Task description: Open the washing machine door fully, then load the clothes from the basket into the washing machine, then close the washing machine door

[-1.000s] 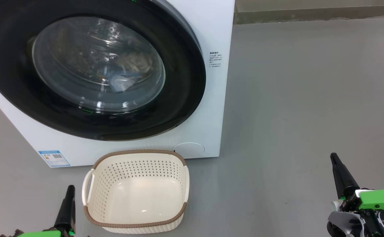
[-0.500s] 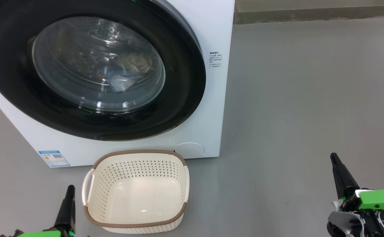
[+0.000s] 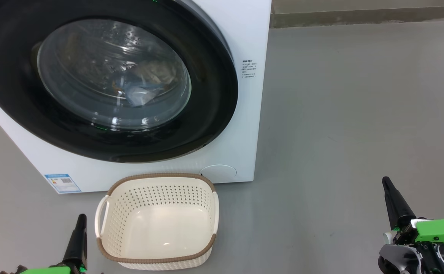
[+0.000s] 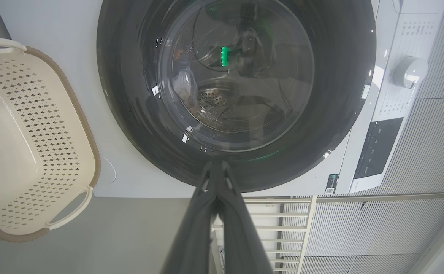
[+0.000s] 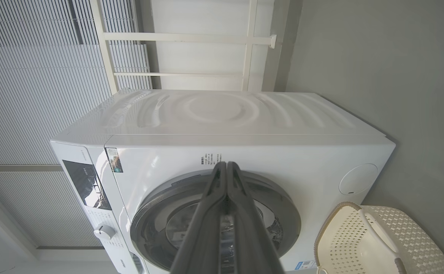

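Head view: big white boxy front-loading washing machine (image 3: 244, 114), its top cut off. The round door (image 3: 214, 99), with a glossy black rim and a bulging glass window, lies shut against the machine's front. Pale blue and cream clothes (image 3: 142, 91) sit inside the machine behind the glass, their prints too blurred to read. A cream perforated plastic basket (image 3: 161, 176) with a brown woven-look rim stands on the grey floor (image 3: 340, 114) just before the machine, its bare bottom showing. Both the left gripper (image 3: 80, 219) and the right gripper (image 3: 386, 182) are well before the machine, their bodies cut by the lower edge. Nothing has shifted since a second ago.

Left wrist view: fingers (image 4: 199, 213) pressed together, tips well in front of the door's rim. Reflections obscure the drum's contents.

Right wrist view: fingers (image 5: 208, 213) pressed together. The basket beside the machine is cut off at the corner.
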You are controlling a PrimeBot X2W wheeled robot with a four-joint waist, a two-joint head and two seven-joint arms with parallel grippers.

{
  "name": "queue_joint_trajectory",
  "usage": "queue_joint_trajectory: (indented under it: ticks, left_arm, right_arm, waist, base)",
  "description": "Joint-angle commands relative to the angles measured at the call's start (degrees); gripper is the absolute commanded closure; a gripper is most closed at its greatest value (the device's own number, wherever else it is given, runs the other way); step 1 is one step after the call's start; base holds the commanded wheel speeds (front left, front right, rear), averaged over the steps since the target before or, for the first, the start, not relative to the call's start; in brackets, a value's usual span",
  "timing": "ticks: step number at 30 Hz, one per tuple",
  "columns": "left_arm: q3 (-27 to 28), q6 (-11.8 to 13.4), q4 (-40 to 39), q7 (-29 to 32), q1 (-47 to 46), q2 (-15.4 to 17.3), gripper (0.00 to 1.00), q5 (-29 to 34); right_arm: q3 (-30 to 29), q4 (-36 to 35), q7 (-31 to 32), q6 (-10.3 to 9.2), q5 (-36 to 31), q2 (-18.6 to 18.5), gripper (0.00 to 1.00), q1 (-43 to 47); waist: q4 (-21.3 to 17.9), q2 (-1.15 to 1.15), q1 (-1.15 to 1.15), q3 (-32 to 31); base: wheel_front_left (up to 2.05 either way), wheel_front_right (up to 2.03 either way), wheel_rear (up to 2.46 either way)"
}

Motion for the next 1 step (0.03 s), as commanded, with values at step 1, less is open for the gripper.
queue_joint_trajectory:
  ticks: [1]
  left_arm:
    - [1.9, 0.0, -1.8, 0.4, -2.4, 0.5, 1.00, -0.4]
  right_arm:
    - [1.0, -1.7, 0.4, 0.18, -0.1, -0.4, 1.00, -0.9]
  waist:
    - [0.0, 0.00, 0.00, 0.0]
  base:
    - [0.00, 0.00, 0.00]
